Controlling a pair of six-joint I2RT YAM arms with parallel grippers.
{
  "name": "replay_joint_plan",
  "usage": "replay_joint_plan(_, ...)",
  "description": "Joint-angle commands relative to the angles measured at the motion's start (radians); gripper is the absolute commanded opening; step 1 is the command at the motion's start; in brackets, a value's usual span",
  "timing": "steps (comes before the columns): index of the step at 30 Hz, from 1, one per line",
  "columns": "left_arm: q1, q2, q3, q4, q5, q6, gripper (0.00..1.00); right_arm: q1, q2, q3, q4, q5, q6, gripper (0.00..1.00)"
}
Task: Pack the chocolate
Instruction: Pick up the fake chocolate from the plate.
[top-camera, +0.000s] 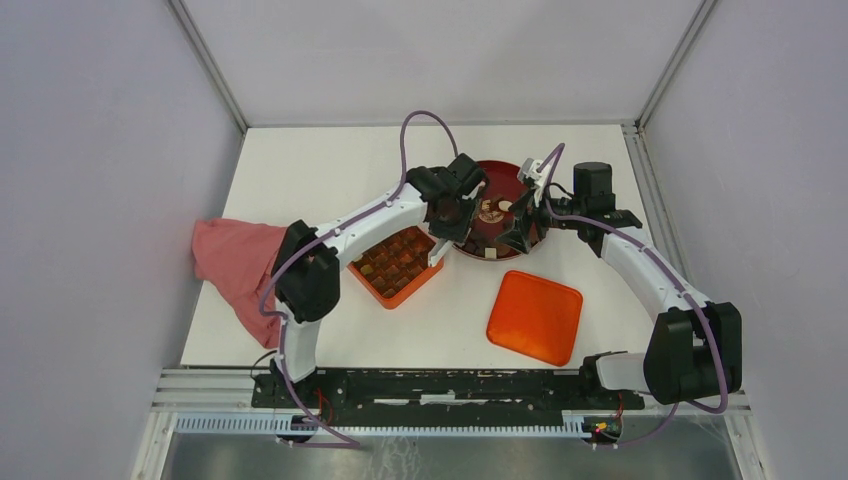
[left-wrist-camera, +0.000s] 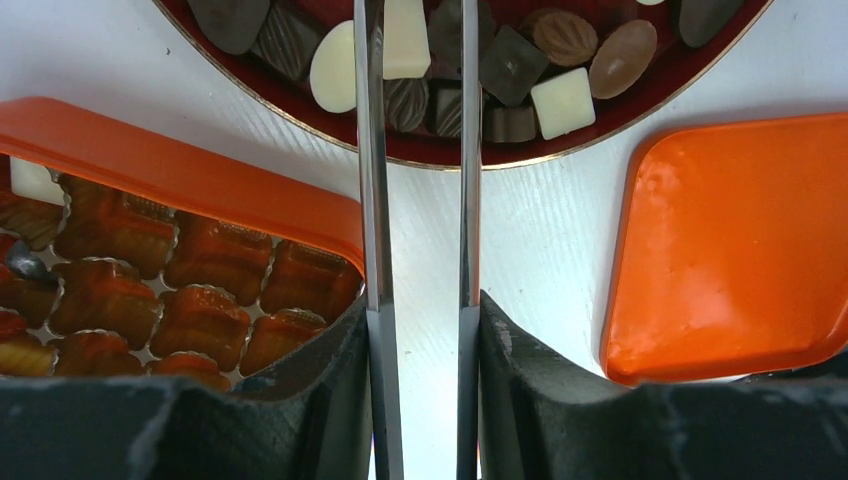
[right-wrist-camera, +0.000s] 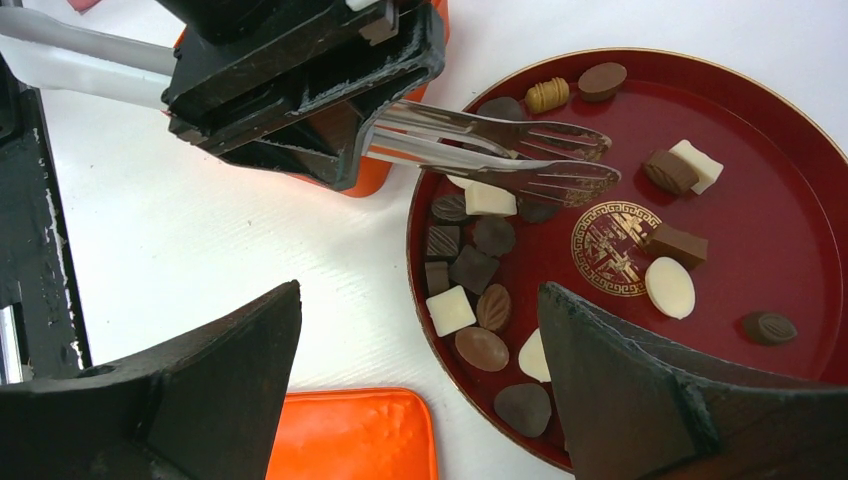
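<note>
Chocolate lies loose on a round dark-red plate at the middle of the white table, seen from the top external camera. The left gripper is at the plate's left rim and the right gripper at its right side. An orange compartmented box sits just beside the plate on the left, its lid lies apart nearer the arm bases, and a pink cloth hangs over the table's left edge. In the left wrist view, the fingers are pressed onto a pair of metal tongs. The blades run parallel with a narrow gap across a strip of bare table between the box wall and the lid corner. They reach over the plate rim to the clustered pieces. One cream piece shows in a box cell at the left frame edge. In the right wrist view, the right gripper's jaws are spread wide and straddle the near plate rim, with open table to their left. The tong tips stand slightly apart above the pieces along the plate's left side; other pieces are scattered well apart toward its far rim.
</note>
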Motion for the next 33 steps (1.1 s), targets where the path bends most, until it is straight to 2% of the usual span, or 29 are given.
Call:
replay_joint_plan(1,0.016,0.026,0.073,-0.029,-0.015,0.055,0.42,-0.004,0.0,0.046,0.014,-0.005,-0.02,0.93)
replay_joint_plan(18,0.034,0.112,0.114,-0.069,0.023,0.07,0.43,-0.003,0.0,0.046,0.012,-0.007,-0.023,0.93)
replay_joint_plan(33,0.032,0.109,0.13,-0.102,0.041,0.065,0.43,-0.004,-0.003,0.048,0.01,-0.01,-0.024,0.93)
